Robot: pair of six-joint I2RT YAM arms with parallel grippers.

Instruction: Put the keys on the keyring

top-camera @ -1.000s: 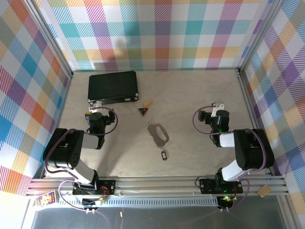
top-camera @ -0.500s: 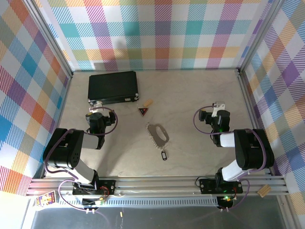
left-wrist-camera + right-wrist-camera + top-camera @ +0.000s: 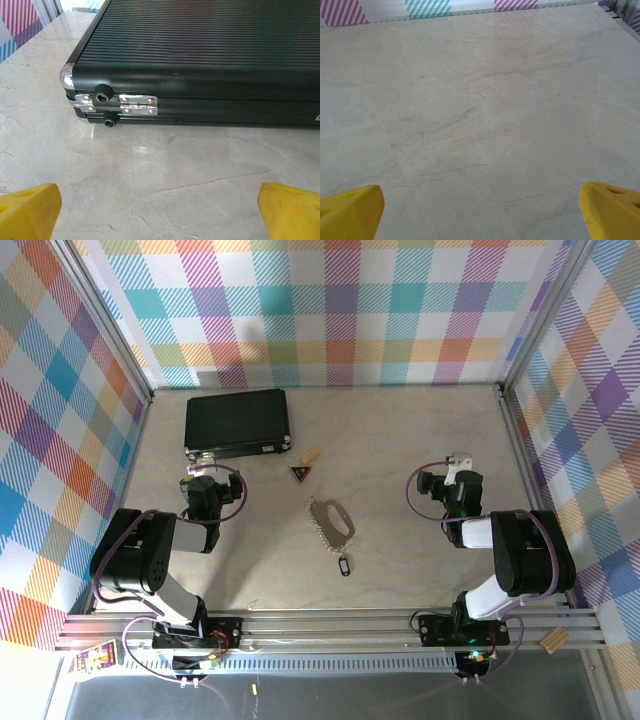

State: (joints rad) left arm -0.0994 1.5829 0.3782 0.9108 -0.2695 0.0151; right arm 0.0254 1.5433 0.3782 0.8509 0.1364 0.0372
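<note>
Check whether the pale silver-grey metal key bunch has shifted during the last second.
No. The pale silver-grey key bunch lies where it did, same offset from the black ribbed case.

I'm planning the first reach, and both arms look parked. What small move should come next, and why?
Probably swing the right gripper leftward over the keys. Both jaws stand open and empty; the keys and keyring lie untouched mid-table between the arms, and the left gripper faces the black case.
</note>
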